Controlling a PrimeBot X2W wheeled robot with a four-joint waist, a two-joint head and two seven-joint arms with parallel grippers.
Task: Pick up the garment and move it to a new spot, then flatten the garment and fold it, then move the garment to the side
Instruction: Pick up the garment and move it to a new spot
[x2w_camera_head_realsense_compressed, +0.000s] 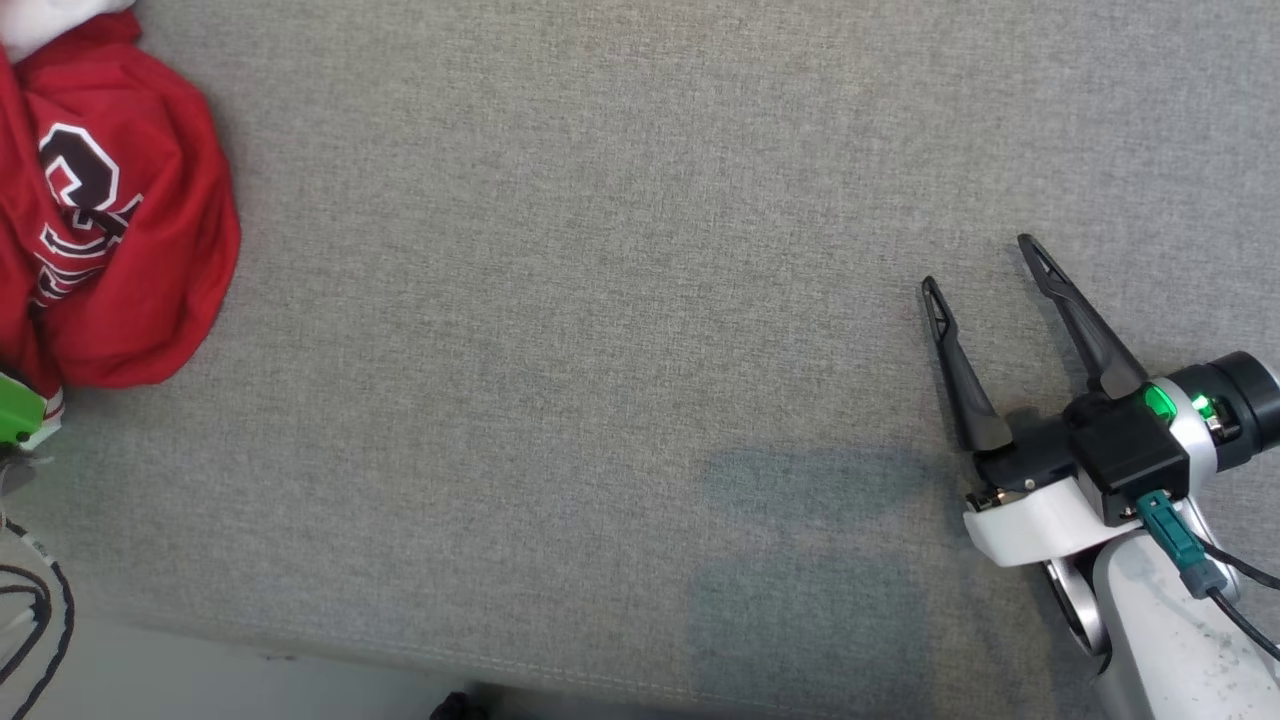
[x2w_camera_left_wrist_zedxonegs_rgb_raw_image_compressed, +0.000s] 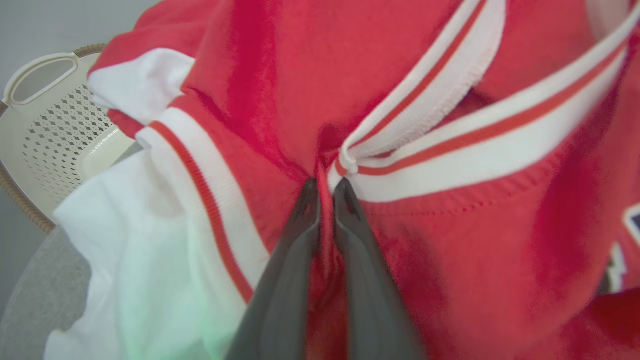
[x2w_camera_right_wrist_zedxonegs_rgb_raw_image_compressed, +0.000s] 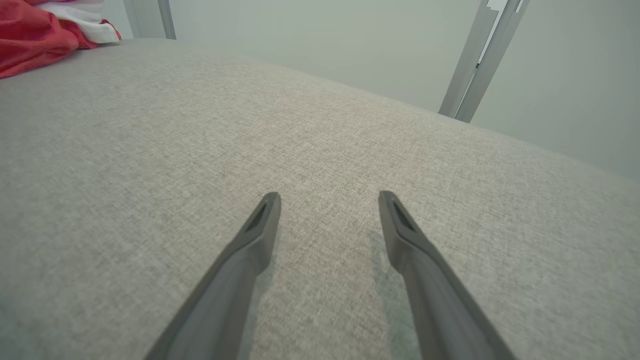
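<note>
left gripper (x2w_camera_left_wrist_zedxonegs_rgb_raw_image_compressed: 325, 187) pinches the red garment (x2w_camera_left_wrist_zedxonegs_rgb_raw_image_compressed: 450, 250) — pale basket (x2w_camera_left_wrist_zedxonegs_rgb_raw_image_compressed: 50, 130) beside it.

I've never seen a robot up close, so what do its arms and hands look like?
The right gripper has two long, dark, tapering fingers on a black block, a green light, a teal cable plug, and a white forearm.

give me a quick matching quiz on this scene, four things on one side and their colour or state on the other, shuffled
1 left gripper
2 right gripper
3 garment
4 basket

a open above the grey surface
b cream, perforated
c shut, pinching red cloth
d red with white striped trim

Pairs: 1-c, 2-a, 3-d, 4-b
</note>
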